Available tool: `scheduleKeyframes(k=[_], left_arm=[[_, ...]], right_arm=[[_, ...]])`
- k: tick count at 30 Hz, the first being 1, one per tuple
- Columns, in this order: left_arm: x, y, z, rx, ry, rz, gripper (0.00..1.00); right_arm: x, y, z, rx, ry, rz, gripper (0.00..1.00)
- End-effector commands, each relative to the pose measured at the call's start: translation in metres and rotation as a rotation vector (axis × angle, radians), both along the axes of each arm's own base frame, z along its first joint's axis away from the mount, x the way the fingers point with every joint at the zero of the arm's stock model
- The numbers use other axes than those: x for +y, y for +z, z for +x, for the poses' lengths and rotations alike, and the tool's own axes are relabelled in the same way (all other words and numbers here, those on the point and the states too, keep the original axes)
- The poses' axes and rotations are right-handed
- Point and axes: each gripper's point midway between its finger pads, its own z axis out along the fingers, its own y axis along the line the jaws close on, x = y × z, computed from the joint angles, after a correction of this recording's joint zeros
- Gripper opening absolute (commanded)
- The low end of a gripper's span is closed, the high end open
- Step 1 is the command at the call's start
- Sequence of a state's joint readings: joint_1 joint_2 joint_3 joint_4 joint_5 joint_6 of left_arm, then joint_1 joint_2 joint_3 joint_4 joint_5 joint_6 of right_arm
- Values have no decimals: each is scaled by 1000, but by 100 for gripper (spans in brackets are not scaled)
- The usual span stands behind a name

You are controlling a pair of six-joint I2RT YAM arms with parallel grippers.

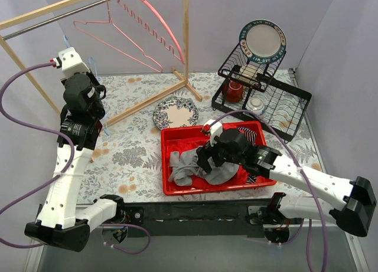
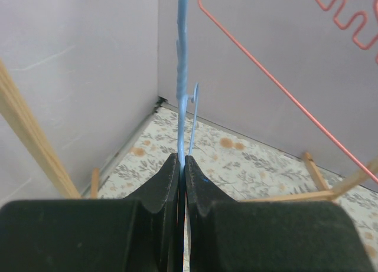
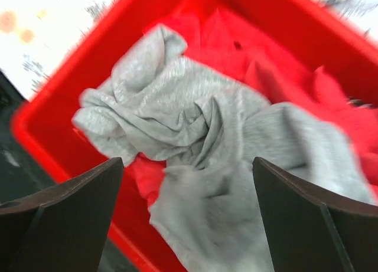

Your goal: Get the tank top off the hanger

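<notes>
Two right gripper fingers spread wide, holding nothing. Just below them the grey tank top lies crumpled in the red tray. My left gripper pinches the bare blue hanger. Removal looks done; only letting go remains.

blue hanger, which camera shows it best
The left wrist view: the blue hanger rises from the shut left gripper, close and sharp. The top external view shows only thin blue slivers beside the left arm; the right wrist view shows none of it.
</notes>
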State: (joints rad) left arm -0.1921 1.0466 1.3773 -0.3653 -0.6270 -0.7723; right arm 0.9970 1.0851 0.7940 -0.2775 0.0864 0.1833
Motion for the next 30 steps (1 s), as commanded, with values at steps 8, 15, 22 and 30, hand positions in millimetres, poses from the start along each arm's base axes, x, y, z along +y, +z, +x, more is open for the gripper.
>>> scheduleKeyframes(k=[8,15,22,30], left_arm=[[48,68,-30,-149,291,166,0],[41,81,-19,-199,247,178,0],[45,97,-4,-242,279,200,0],[53,103,22,-249,269,206,0]], right_arm=[[-9,112,0,-130,-15,163,99],[-13,134,-1,-155,-31,217,98],[-18,137,-3,-159,-43,237,98],[-22,129,-9,-148,-44,265,99]])
